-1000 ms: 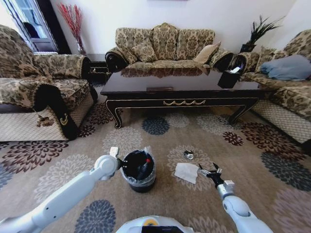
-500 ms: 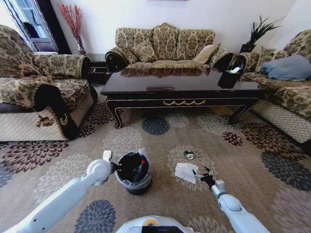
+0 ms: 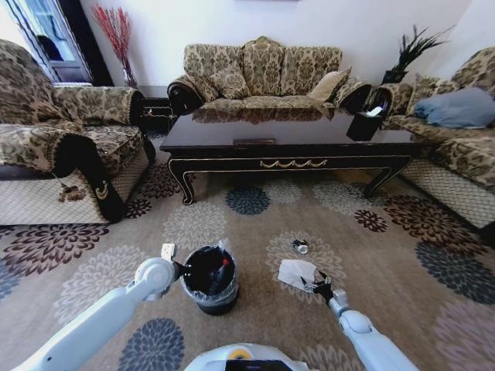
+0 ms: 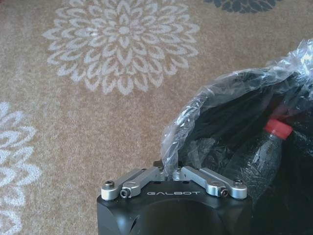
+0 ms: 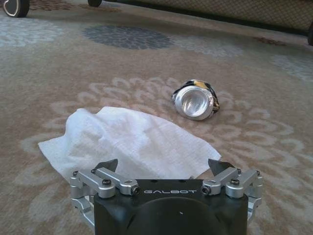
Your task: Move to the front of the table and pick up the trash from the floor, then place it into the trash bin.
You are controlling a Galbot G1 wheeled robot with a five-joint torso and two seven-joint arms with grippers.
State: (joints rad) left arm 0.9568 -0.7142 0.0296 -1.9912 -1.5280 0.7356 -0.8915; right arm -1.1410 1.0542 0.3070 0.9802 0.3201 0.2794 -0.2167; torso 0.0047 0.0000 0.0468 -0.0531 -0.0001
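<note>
1. We see a thin, crumpled white paper napkin (image 5: 129,144) lying flat on the short-piled floor (image 3: 255,224), a beige carpet with big round flower medallions. Just beyond it lies a small round silvery can (image 5: 194,100), dented, its shiny end facing the right wrist camera.
2. The trash bin (image 3: 209,278) is a round black bucket with a filmy, wrinkled plastic liner folded over its rim; a clear ribbed bottle (image 4: 257,159) with a red cap leans inside.
3. Much of the bin's inside is dark, and we cannot make out what else it holds.
4. Our right gripper (image 3: 313,283) is low over the carpet, fingers spread wide, the napkin's near edge between them; in the head view the can sits at about 11 o'clock from it.
5. Our left gripper (image 4: 171,177) is pinched closed on the liner at the bin's rim, at 9 o'clock of the bin.
6. The glossy dark table (image 3: 286,154) stands well beyond.
</note>
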